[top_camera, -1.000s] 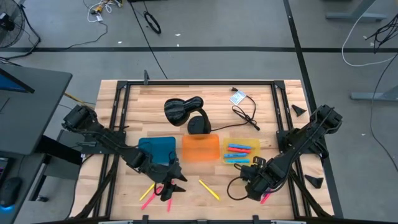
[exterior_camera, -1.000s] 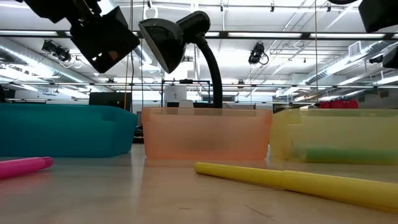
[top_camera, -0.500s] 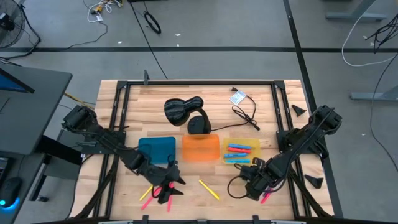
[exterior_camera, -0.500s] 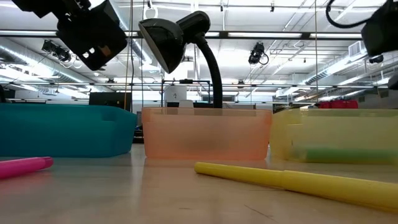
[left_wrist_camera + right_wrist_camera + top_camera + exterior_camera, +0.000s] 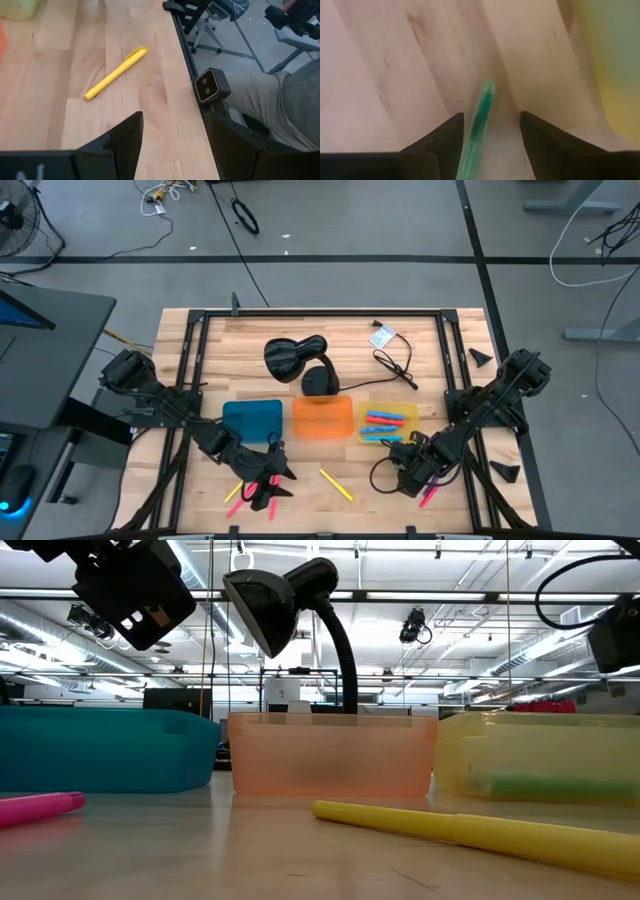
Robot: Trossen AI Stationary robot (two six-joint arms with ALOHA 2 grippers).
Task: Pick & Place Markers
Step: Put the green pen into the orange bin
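My left gripper [image 5: 283, 480] [image 5: 172, 117] hangs open above the table's near part, beside pink markers [image 5: 238, 491] and a yellow one [image 5: 270, 509]. A yellow marker [image 5: 337, 485] [image 5: 115, 74] lies flat ahead of it. My right gripper [image 5: 403, 470] [image 5: 492, 117] is open and low over the wood. Its fingers stand on either side of a green marker [image 5: 479, 125] that lies flat on the table. A pink marker [image 5: 430, 496] lies beside that arm. Blue and pink markers [image 5: 388, 423] lie in the yellow tray [image 5: 410, 412].
The blue tray [image 5: 252, 418], the orange tray [image 5: 322, 418] and the yellow tray stand in a row mid-table. Behind them are a black desk lamp [image 5: 295, 360] and its cable [image 5: 395, 365]. A small camera [image 5: 212, 85] sits on the near edge.
My right gripper has come down toward the table near the yellow tray. My left gripper has drifted a little toward the table's near edge, still open. No marker has moved.
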